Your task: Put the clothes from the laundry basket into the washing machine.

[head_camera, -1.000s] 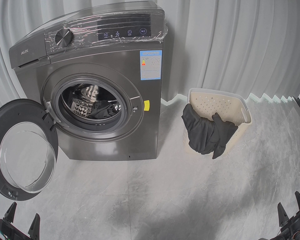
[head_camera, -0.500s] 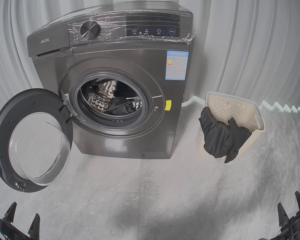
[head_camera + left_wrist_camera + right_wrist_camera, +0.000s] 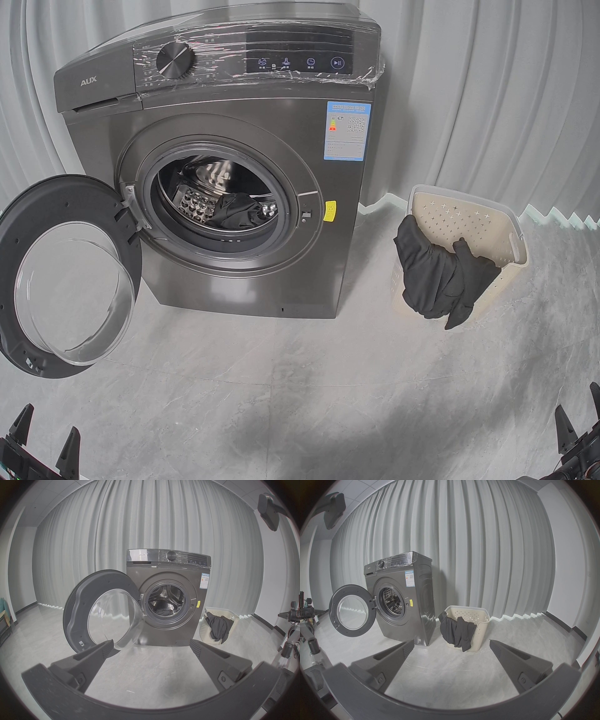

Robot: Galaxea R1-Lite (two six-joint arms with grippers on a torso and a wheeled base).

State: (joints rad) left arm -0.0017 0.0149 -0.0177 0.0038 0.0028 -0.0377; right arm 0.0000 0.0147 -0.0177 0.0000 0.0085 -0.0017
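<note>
Shifting head view, left gripper (image 3: 150, 642) and right gripper (image 3: 450, 642) together; both grippers level, spread, empty.

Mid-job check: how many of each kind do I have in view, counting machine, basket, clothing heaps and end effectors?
Grey front-loading washing machine, door open: 1
Cream perforated plastic laundry basket: 1
Black clothing heaps: 2 (drum heap; basket heap draped over the rim)
End effectors: 2 (left end effector, right end effector, both open, empty)
Total: 6

Head view looking down, wrist views low, far, sharing washing machine (image 3: 237, 294)
</note>
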